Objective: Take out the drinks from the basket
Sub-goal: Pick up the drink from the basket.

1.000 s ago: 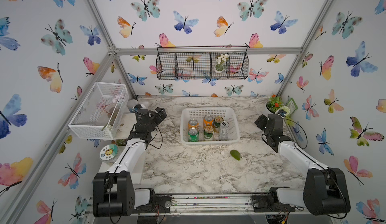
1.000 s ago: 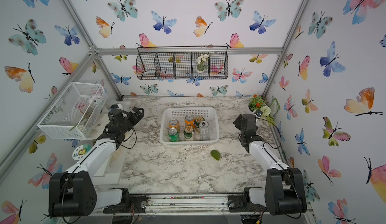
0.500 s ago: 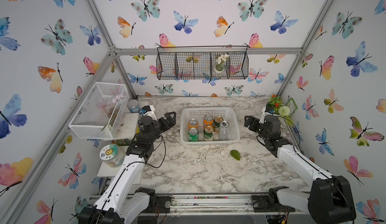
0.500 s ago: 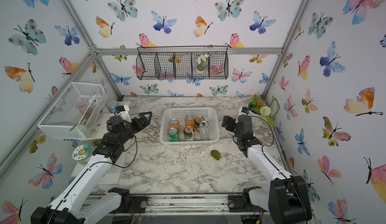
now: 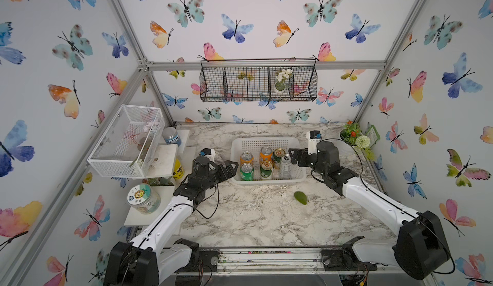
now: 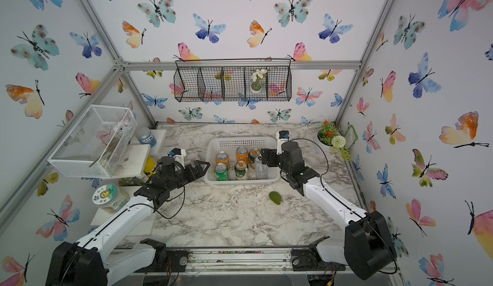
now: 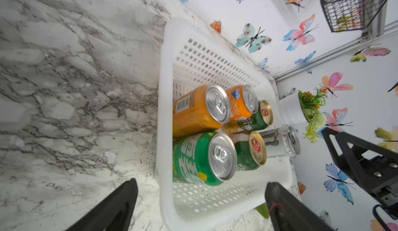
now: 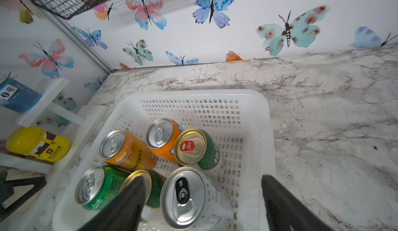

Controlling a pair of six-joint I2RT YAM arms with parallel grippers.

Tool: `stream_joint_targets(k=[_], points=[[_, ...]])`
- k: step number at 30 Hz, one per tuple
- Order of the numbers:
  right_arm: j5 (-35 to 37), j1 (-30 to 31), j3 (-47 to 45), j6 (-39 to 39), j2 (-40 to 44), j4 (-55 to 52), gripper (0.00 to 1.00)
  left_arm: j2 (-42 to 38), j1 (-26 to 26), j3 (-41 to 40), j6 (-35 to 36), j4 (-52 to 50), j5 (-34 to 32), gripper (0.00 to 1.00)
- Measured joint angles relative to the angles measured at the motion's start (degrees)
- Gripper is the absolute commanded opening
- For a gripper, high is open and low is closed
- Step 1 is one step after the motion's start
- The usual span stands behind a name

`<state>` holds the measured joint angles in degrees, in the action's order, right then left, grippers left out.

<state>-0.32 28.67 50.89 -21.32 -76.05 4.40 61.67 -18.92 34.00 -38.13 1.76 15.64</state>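
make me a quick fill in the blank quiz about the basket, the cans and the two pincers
1. The white basket holds ___ drink cans.
2. The green fruit lies on the marble table, ___ the basket.
3. The left pincer is open and holds ___.
4. The right pincer hovers by the slim silver can with its jaws ___.

Missing words: six; outside; nothing; open

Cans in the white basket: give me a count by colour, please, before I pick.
Orange cans: 2
Bright green can: 1
Dark green cans with gold tops: 2
Slim silver can: 1
Total: 6, all inside the basket.
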Motion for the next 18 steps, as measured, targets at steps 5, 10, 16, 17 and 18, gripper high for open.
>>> stream_joint_targets(k=[5,10,16,17,18], points=[[-0.02,2.21,4.15,1.05,-3.85,-4.37,0.84,-0.76,-2.21,-4.04,-0.31,1.03,-1.77,0.99],[0.02,3.32,4.87,1.07,-4.50,-6.29,0.85,-1.53,-3.04,-4.00,-0.17,2.43,-4.22,0.99],[0.28,5.42,7.37,1.03,-8.48,-8.28,0.85,-1.95,-4.15,-4.00,0.24,3.45,-5.33,0.99],[0.57,5.73,7.87,1.03,-9.27,-8.87,0.84,-1.92,-4.33,-4.00,0.37,3.54,-5.33,0.99],[0.96,5.95,8.24,1.01,-9.92,-9.31,0.83,-1.88,-4.42,-4.00,0.42,3.56,-5.35,0.99]])
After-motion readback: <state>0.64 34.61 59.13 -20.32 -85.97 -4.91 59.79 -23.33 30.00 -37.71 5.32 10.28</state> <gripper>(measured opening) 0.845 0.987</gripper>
